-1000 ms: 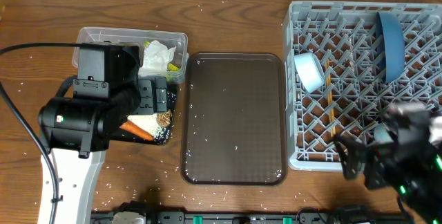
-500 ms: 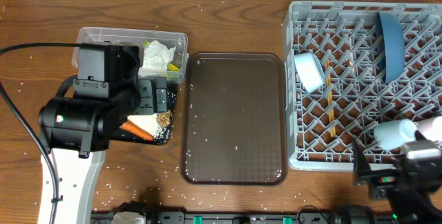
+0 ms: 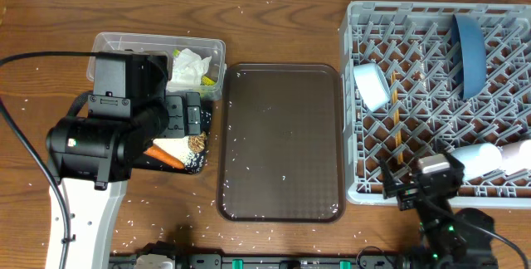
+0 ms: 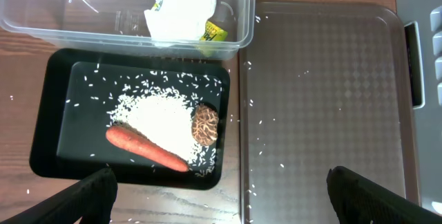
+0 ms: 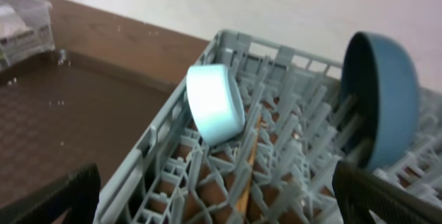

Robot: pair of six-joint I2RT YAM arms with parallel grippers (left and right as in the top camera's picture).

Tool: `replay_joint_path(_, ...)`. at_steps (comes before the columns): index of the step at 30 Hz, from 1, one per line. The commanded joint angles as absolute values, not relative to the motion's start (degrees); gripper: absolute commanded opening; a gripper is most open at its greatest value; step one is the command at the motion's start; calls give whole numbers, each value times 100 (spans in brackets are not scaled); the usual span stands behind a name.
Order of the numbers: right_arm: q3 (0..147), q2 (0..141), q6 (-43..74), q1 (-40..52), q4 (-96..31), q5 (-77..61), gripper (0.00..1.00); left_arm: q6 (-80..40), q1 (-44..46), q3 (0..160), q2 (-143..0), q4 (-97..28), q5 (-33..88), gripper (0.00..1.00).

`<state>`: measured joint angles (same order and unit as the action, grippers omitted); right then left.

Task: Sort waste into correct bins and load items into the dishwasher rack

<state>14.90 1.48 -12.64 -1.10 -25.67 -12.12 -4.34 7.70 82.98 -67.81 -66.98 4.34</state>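
Note:
My left gripper (image 3: 184,118) (image 4: 221,200) hangs open and empty above the black tray (image 3: 139,163) (image 4: 48,137), which holds white rice (image 4: 155,117), an orange carrot piece (image 3: 163,154) (image 4: 145,148) and a brown food lump (image 4: 205,124). The clear tub (image 3: 158,46) (image 4: 41,27) holds a crumpled tissue (image 3: 192,68) (image 4: 181,10) and a yellow-green wrapper (image 4: 214,32). My right gripper (image 3: 417,184) (image 5: 221,207) is open and empty at the grey rack's (image 3: 498,16) (image 5: 148,155) front edge. The rack holds an upright blue plate (image 3: 470,53) (image 5: 380,96), a light-blue cup (image 3: 371,86) (image 5: 215,103), chopsticks (image 3: 396,128) (image 5: 245,169) and a white bowl (image 3: 479,159).
A large dark-brown serving tray (image 3: 282,140) (image 4: 324,92) lies between the bins and the rack. Rice grains are scattered over the wooden table (image 3: 50,20). Another pale item (image 3: 520,154) lies at the rack's right edge, beside the white bowl.
My right gripper has drawn back to the left along the rack's front edge. The white bowl now lies free in the rack's front right. The left arm has not moved.

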Motion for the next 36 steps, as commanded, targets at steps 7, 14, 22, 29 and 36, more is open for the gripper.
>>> replay_joint_path(7, 510, 32, -1334, -152, -1549, -1500, 99, -460, 779, 8348, -6805, -6705, 451, 98)
replay_joint_path(14, 355, 32, -1334, -152, -1090, -1549, 99, -462, 779, 8348, -6805, -6705, 451, 98)
replay_joint_path(22, 351, 32, -1334, -152, -1087, -1546, 99, -460, 779, 8348, -6805, -6705, 454, 98)
replay_joint_path(29, 318, 32, -1334, -152, -989, -1546, 99, -462, 779, 8348, -6805, -6705, 451, 98)
replay_joint_path(36, 318, 32, -1334, -152, -991, -1546, 99, -462, 779, 8348, -6805, -6705, 454, 98)
